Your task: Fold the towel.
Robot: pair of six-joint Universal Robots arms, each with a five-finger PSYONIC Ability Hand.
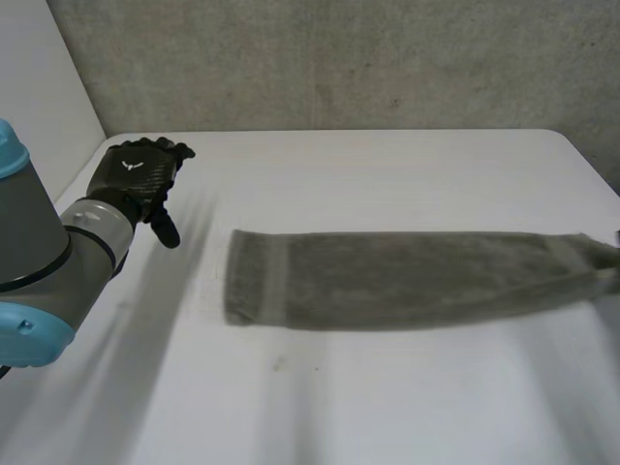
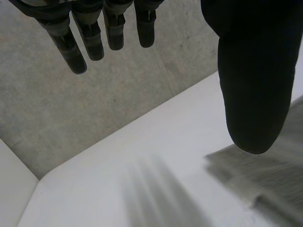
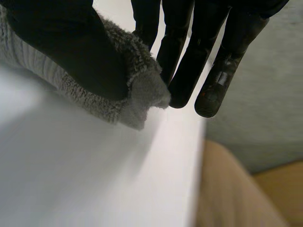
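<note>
- left hand [image 1: 140, 176] sits at the end of the grey arm [image 1: 39, 257] with light-blue caps that comes in from 8 o'clock; the hand itself is over the white table [image 1: 387, 407] at about 10 o'clock from the table's middle.
- its fingers [image 2: 71, 52] are straight and a little spread, the thumb [image 2: 255, 85] stands well apart from them, and nothing is between them; the hand holds nothing.
- in the left wrist view, bare table lies under the fingers and one end of the grey towel [image 1: 407, 279] lies beside the thumb tip, apart from it.
- the towel lies flat across the middle of the table as one long narrow strip, running from 9 o'clock to 3 o'clock; a paler band crosses it near the 9 o'clock end, and that end is near the left hand but not touching it.
- the 3 o'clock end narrows and reaches the table's right edge, where it is bunched.
- right hand [image 3: 189, 47] has that end: its thumb [image 3: 66, 47] presses a fuzzy fold of the towel against the straight fingers, a pinch at the towel's end, close to the table's edge.
- past that edge, in the right wrist view, is a tan shape that i cannot make out.
- beyond the table's far edge, at 12 o'clock, stands a rough grey wall [image 1: 339, 58].
</note>
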